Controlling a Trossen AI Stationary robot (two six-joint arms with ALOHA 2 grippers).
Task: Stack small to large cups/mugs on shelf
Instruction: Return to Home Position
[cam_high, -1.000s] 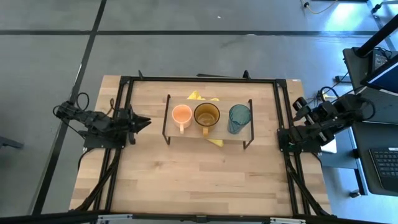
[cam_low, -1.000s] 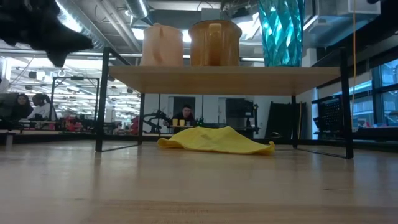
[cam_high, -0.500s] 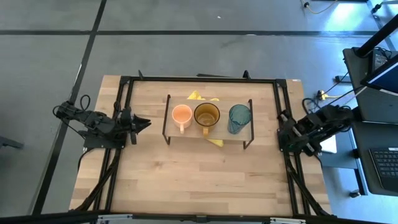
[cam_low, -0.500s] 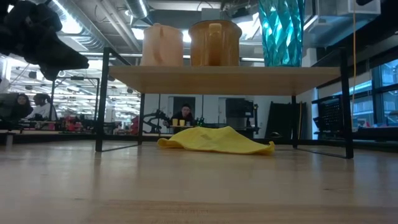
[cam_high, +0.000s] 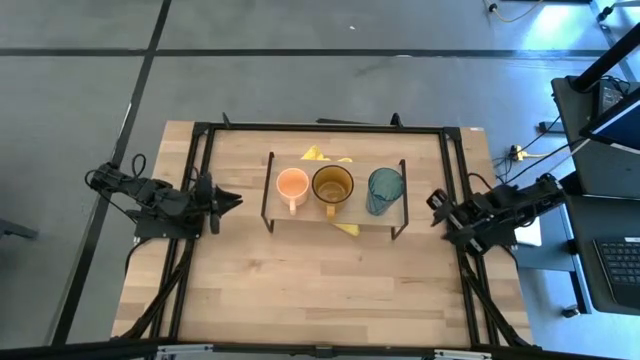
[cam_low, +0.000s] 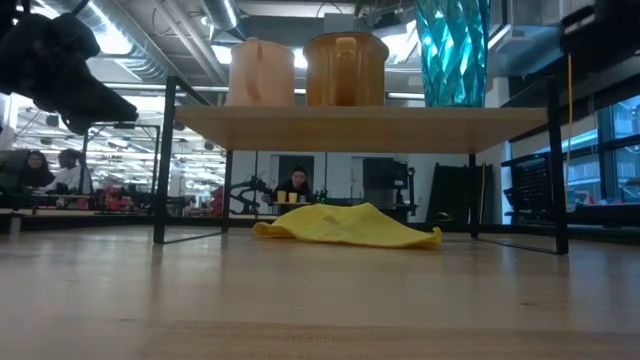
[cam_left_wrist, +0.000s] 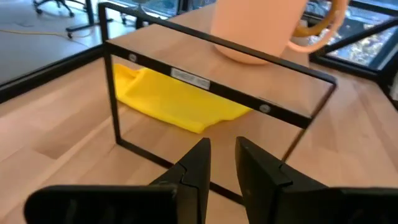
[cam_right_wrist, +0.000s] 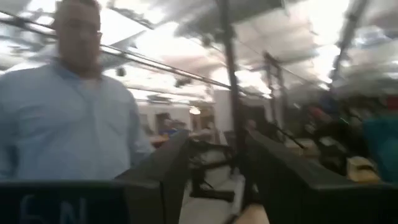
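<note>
A small orange mug (cam_high: 291, 185), an amber-brown mug (cam_high: 332, 185) and a teal ribbed tumbler (cam_high: 384, 190) stand upright in a row on the low wooden shelf (cam_high: 310, 215). From the table's left they run orange, amber, teal. The low view shows them on the shelf board (cam_low: 360, 128). My left gripper (cam_high: 234, 199) is slightly open and empty, hovering left of the shelf and pointing at it (cam_left_wrist: 222, 146). My right gripper (cam_high: 438, 204) is open and empty at the table's right edge, right of the shelf (cam_right_wrist: 214, 135).
A yellow cloth (cam_low: 345, 225) lies on the table under and behind the shelf, and also shows in the left wrist view (cam_left_wrist: 174, 99). Black frame rails (cam_high: 320, 128) run round the table. A person in a light blue shirt (cam_right_wrist: 68, 112) stands in the room beyond.
My right gripper has swung from outside the table's right edge toward the shelf and now points toward the table's left. My left gripper has sunk a little where it hovers. The cups and the shelf have kept still.
</note>
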